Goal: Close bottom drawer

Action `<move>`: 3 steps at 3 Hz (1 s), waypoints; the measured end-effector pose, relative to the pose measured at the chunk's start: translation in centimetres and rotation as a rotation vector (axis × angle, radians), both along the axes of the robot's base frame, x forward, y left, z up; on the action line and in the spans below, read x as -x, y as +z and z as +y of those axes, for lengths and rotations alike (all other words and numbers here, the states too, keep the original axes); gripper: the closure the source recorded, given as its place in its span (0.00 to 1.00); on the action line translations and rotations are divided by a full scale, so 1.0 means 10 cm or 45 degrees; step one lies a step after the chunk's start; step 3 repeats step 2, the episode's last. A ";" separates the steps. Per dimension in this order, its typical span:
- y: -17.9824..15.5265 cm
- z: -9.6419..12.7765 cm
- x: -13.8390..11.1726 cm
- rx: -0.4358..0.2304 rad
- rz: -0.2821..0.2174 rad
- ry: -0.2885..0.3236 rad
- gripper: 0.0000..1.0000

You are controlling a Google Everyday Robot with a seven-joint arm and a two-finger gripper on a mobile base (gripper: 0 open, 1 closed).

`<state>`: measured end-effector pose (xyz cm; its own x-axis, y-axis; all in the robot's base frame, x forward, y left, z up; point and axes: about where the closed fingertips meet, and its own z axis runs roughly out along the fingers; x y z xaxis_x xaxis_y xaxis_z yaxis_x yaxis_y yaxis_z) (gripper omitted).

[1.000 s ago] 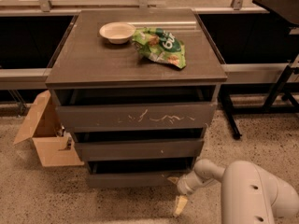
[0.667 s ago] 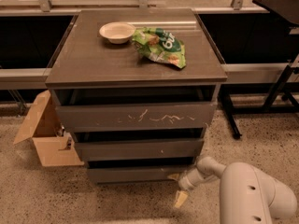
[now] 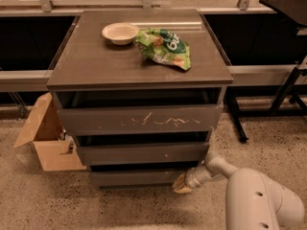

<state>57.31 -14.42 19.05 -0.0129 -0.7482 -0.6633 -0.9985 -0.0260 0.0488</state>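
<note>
speckled floor, cardboard box beside cabinet; partly open empty fingers against bottom drawer front

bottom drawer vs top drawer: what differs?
The top drawer has a taller front with white scratch marks, while the bottom drawer has a narrower, plain front. The gripper sits low by the bottom drawer's right end, and nothing is at the top drawer. Both are dark grey-brown and handleless.

Tabletop: white bowl at back, green snack bag just beside it. Gripper low at bottom drawer front's right end.
</note>
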 end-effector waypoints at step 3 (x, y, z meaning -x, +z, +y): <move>0.20 -0.30 0.10 -0.028 -0.032 -0.047 0.26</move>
